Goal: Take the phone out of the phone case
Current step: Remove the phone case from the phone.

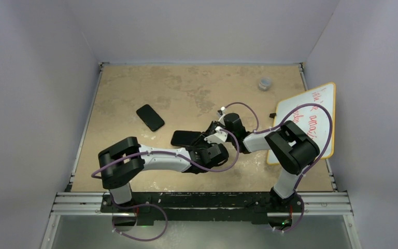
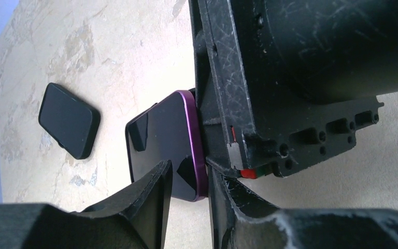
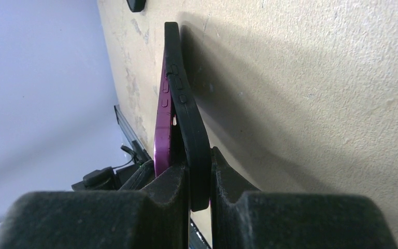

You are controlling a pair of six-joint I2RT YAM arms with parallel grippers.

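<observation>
- The right pincer (image 3: 199,187) is pressed together on the near end of the phone case (image 3: 186,109), with the black wall squeezed flat between its two pads.
- The case is held roughly flat and runs straight away from this pincer, close to the table (image 1: 134,88).
- The phone (image 3: 161,129), which has a purple rim, lies against the outer side of the pincer's left pad, so it is outside the pinch.
- Near the pads, a thin gap of light shows between phone and case. Farther from the pincer the two sit together.
- The left pincer (image 2: 189,174) meets the right one head-on, and its jaws straddle a corner of the phone.
- One finger (image 2: 150,202) overlaps the dark screen and the other sits just beside the purple edge. They do not actually bite yet.
- Beyond the left pincer's tips, and off to its left, a black handset (image 2: 67,119) lies flat on the table, well apart from the phone.
- Out past the right pincer's arm, a whiteboard (image 1: 316,114) with red writing leans at the table's edge.
- A small round container (image 1: 265,83) sits near the board's far corner.
</observation>
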